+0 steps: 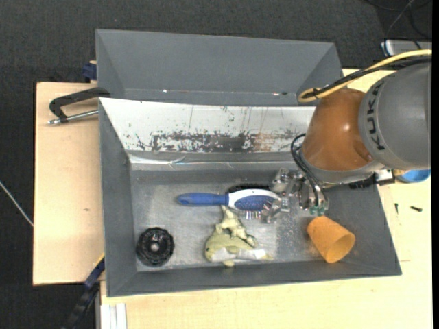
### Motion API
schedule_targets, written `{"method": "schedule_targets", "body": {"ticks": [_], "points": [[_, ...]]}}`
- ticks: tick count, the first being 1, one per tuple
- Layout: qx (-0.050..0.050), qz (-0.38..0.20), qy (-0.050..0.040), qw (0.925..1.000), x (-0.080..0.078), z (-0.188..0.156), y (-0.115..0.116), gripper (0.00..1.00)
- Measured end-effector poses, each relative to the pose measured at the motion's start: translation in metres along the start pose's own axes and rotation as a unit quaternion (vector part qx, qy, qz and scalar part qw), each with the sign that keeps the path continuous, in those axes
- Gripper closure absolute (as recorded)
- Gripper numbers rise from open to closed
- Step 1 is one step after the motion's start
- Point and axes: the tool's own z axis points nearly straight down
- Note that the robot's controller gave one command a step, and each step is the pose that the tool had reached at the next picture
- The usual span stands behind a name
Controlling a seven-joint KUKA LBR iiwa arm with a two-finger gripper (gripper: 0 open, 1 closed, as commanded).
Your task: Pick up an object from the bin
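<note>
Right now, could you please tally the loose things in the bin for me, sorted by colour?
Blue and white: 1, a brush
Black: 1, a round disc
Pale yellow-green: 1, a soft toy
Orange: 1, a cup lying on its side
Total: 4 things in the bin

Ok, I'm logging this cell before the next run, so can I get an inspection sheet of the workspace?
Surface: grey bin, floor speckled, back wall scuffed.
Job's things: blue brush mid-floor; orange cup on its side, right; pale toy front middle; black disc front left.
Clutter: small dark bits and a blue item on the table, right of the bin.
Grippers: end effector low, at the brush's head; contact cannot be told.
Cables: yellow cable along the arm.
Surroundings: dark floor around the bin.
</note>
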Motion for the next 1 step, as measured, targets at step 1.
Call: {"method": "schedule_targets", "body": {"ticks": [1], "points": [[-0.001, -0.012, -0.0006, 0.9999, 0.0005, -0.1473, 0.0069, 1.0]]}}
